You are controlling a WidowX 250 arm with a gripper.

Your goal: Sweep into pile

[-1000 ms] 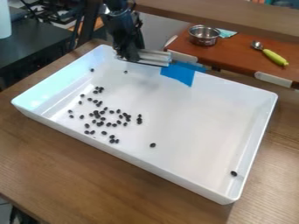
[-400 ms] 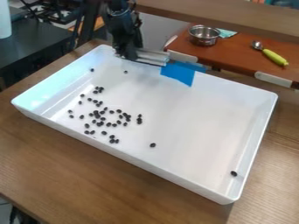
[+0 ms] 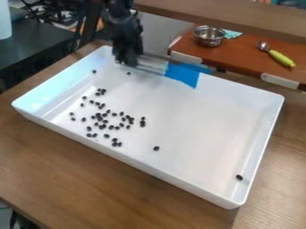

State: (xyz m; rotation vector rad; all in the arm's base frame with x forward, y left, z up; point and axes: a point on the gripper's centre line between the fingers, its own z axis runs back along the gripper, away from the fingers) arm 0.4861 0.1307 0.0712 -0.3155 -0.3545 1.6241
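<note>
1. Far left: a white cylinder [image 3: 5, 21] stands at the view's edge, by a dark counter [image 3: 36, 50].
2. Upper left: black bars and stands [image 3: 43, 15] behind the work area, apart from the tray.
3. Left and front: a wood-grain table [image 3: 90, 188] carries the white tray [image 3: 125, 157]. Raised walls enclose its floor on all sides.
4. Inside the tray, left half: most of the dark beans [image 3: 99, 117] lie in a loose scatter, some touching, others with gaps between. One stray [image 3: 94, 71] sits near the back left corner.
5. Back of the tray: the black gripper [image 3: 128, 59] hangs from the upper left, by the far wall. A pale, ribbed bar [image 3: 151, 64] extends from it toward the right. Blurred here; cannot tell whether the gripper is clenched on the bar or released.
6. Another stray bean [image 3: 128, 73] lies just in front of the gripper, near the far wall.
7. Middle: one bean [image 3: 156, 148] is apart from the scatter, toward the front wall. Blue tape [image 3: 182, 76] covers part of the far wall beside the bar's end.
8. Beyond the tray, right: a reddish-brown surface [image 3: 245, 58] holds a metal bowl [image 3: 208, 36], a teal cloth [image 3: 231, 34] and a scoop with a yellow-green handle [image 3: 281, 58]. A wooden ledge [image 3: 227, 17] crosses behind.
9. Right end of the tray: a lone bean [image 3: 239, 177] lies near the right wall.
</note>
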